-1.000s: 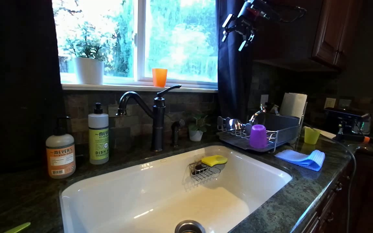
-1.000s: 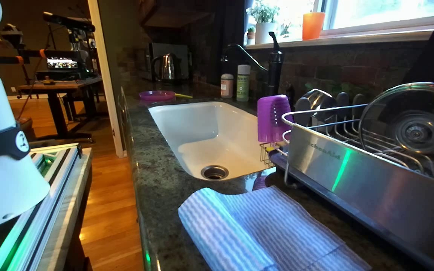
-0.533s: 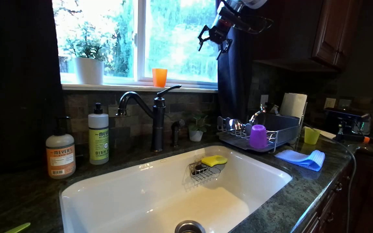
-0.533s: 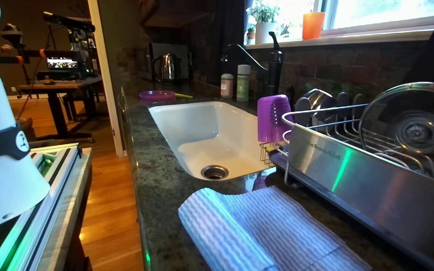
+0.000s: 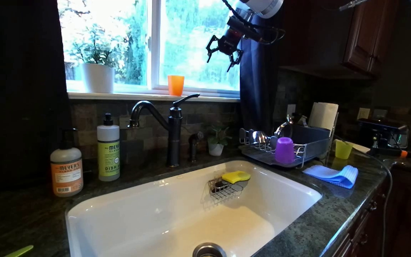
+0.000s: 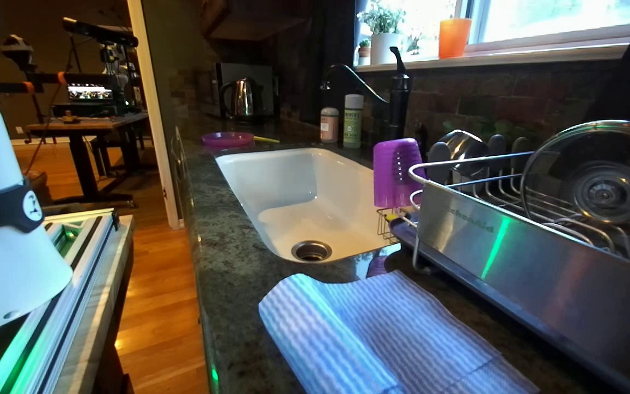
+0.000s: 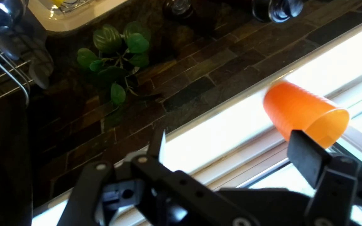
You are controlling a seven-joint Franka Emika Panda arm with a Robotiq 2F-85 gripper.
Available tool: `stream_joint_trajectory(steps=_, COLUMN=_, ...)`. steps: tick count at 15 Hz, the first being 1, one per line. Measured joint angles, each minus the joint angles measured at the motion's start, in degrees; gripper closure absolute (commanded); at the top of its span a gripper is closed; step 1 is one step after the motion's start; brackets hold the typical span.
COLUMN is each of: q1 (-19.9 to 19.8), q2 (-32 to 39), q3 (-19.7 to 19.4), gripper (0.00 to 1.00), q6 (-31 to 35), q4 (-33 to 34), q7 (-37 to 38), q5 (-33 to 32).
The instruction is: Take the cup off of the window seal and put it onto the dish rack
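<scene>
Three plastic cups (image 5: 176, 85) (image 5: 284, 150) (image 5: 343, 149), two bottles (image 5: 108, 153) (image 5: 67, 173), one sink (image 5: 127, 203)

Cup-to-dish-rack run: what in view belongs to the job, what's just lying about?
For the job:
orange cup, standing upright
window ledge, under it
dish rack, the cup's destination
gripper, open and holding nothing

Just lying about:
purple cup
yellow-green cup
cloth
yellow sponge
orange soap bottle
green soap bottle
pot lid
big plant
small plant

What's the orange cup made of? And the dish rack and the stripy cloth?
The orange cup looks like plastic, a bit see-through: light seems to glow through its wall. The dish rack looks mostly metal: its brushed-looking side and shiny wires catch the light. The stripy cloth looks like matte fabric: it bends in soft waves; maybe cotton.
</scene>
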Motion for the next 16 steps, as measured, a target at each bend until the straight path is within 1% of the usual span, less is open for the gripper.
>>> stream_joint_trajectory(steps=2, q1=0.02, q2=0.53, q3=0.27, gripper=0.00, q6=1.47, q4=0.12, q7=-0.59, q5=0.92)
stream_joint_trajectory(steps=5, q1=0.20, q2=3.60, q3=1.10, gripper=0.00, q6=7.12, q4=0.85, q7=-0.59, q5=1.24)
stream_joint_trajectory(steps=9, q1=0.77, q2=9.20, q3=2.09, gripper=0.00, q6=13.04, q4=4.70, q7=-0.65, q5=1.34)
stream_joint_trajectory(steps=11, q1=1.25, q2=11.25, q3=2.67, gripper=0.00, q6=13.92, q4=7.27, q7=-1.02, q5=1.34)
stream_joint_trajectory(steps=16, q1=2.12, q2=15.79, q3=4.09, gripper=0.01, q6=13.30, q4=13.60, q7=-1.44, q5=1.34)
